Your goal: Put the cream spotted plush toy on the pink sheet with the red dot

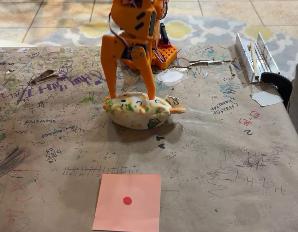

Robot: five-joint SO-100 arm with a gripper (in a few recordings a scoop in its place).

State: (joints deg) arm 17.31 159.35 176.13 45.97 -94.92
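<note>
- I've got the orange gripper (132,94) in the fixed view, just above picture centre, pointing straight down, its two fingers spread wide.
- Both fingertips (111,94) come down on the upper edge of the cream spotted plush toy (137,112); one sits near the toy's left end, the other near its middle. From this angle I cannot tell whether they actually press the toy or just stand behind it.
- The jaws aren't clamped on anything that I can make out.
- The toy lies on its side on the table (226,164), orange and green spots up, orange tail nub and white tag sticking out toward 3 o'clock.
- The pink sheet with the red dot (139,212) lies flat at 6 o'clock from the toy, well apart from it, at the bottom edge of the picture. Nothing rests on it; the red dot sits bare in its middle.
- The table is covered in brown paper full of scribbles and numbers.
- At 2 o'clock from the toy, near the table's far right corner, lies a white slotted rack (255,55); I can't tell what the thin pieces in it are.
- A white paper scrap (266,98) lies just below that rack.
- Behind the table I see a grey and yellow patterned rug (202,29).
</note>
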